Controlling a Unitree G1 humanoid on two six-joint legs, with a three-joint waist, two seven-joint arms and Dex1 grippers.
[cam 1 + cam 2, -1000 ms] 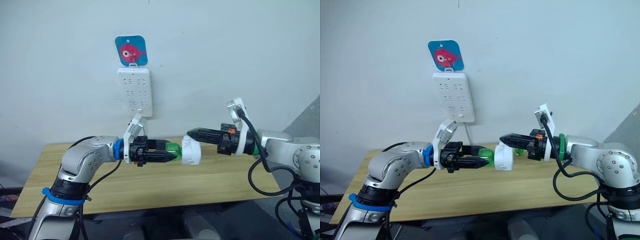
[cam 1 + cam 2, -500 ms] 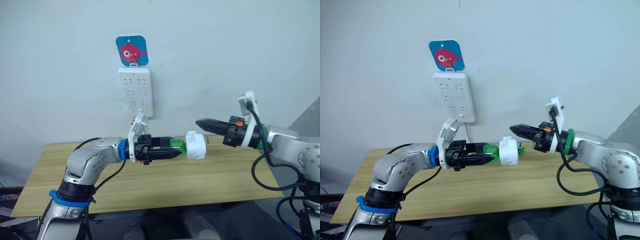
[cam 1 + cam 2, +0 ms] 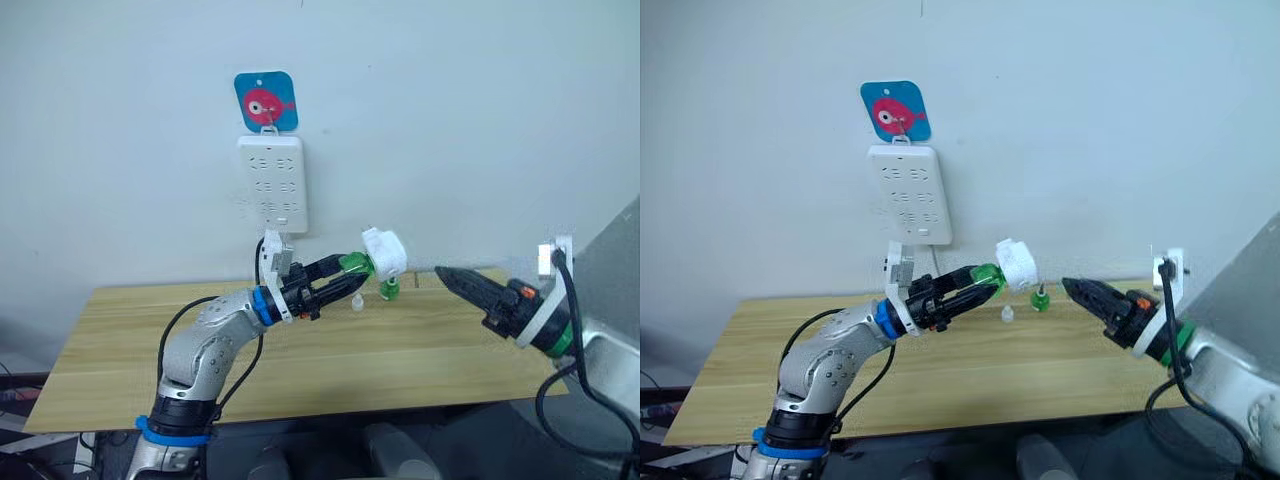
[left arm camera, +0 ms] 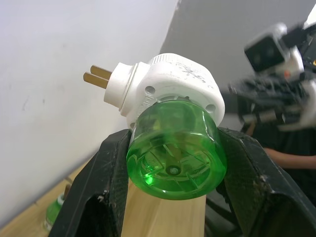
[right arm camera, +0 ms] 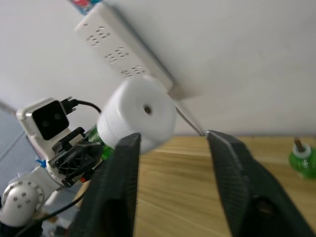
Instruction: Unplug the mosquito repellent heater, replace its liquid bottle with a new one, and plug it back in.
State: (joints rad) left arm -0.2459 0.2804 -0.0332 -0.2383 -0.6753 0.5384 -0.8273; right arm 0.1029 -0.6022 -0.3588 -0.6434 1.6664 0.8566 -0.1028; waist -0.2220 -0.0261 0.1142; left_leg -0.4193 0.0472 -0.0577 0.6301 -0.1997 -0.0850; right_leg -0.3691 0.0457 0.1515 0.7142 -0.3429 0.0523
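Prongs on the mosquito repellent heater (image 3: pixel 383 251) point toward the wall, below and right of the power strip (image 3: pixel 272 184). The left gripper (image 3: pixel 345 279) clamps the new one (image 4: pixel 176 156) screwed beneath it; the right gripper (image 3: pixel 455 279) hangs open, apart.

No text, brand or number can be read anywhere; the blue tag (image 3: pixel 266 99) above the power strip (image 3: pixel 272 184) carries only a pink fish-like picture.
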